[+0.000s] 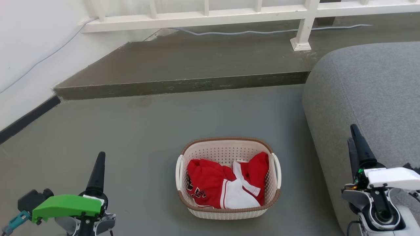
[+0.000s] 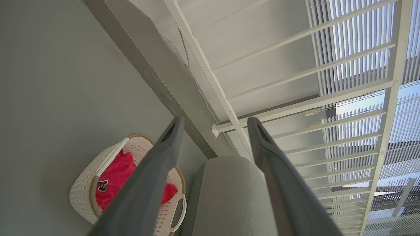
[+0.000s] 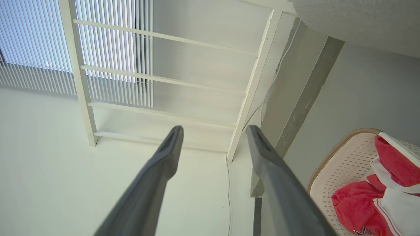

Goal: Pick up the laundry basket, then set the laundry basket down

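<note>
Nearest us, our left gripper (image 2: 215,122) has its fingers (image 2: 164,147) spread wide, grasping nothing, and our right gripper (image 3: 215,129) is likewise spread and empty. Beyond, between them, the laundry basket (image 1: 226,151) stands on the floor (image 1: 131,131), well short of the step (image 1: 183,86) at its far edge. It is cream and perforated with a brown rim, and holds red-and-white clothing (image 1: 210,180).

The left end effector (image 1: 101,155) sits at the lower left of the head view, its dark fingers pointing up and seen edge-on above a green wrist cover (image 1: 67,203). In its own wrist view the two fingers (image 2: 157,164) stand spread wide apart. The right end effector (image 1: 351,132) sits at the lower right, pointing up above a white wrist cover (image 1: 392,177), likewise spread wide in its wrist view.
</note>
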Available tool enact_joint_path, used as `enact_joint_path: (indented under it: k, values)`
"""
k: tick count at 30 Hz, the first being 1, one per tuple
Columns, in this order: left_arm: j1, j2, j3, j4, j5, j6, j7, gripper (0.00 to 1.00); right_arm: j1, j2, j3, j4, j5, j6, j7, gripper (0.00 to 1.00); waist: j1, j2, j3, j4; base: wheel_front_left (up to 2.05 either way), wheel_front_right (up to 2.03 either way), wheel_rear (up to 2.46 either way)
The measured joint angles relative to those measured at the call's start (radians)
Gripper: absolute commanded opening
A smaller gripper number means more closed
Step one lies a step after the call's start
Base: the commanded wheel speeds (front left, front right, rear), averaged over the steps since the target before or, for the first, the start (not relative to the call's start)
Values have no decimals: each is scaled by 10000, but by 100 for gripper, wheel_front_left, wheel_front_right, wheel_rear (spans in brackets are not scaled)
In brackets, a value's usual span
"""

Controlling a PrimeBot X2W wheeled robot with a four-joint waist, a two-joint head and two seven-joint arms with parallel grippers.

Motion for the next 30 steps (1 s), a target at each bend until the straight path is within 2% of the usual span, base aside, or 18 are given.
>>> enact_joint_path:
  k: [11,20,30]
  values:
    - [-143,132,-94,-238,1831,0,-305,100,-59,-328,468,-31,-1099,2,-341,100,0,0,25,5,0,0,0]
    - [-148,188,-326,-311,3570,6,-570,100,-272,-685,844,42,-2604,4,-629,100,0,0,44,7,0,0,0]
    - [-197,128,-477,-445,5016,163,-880,100,-408,-966,1444,238,-4192,-88,-930,100,0,0,73,8,0,0,0]
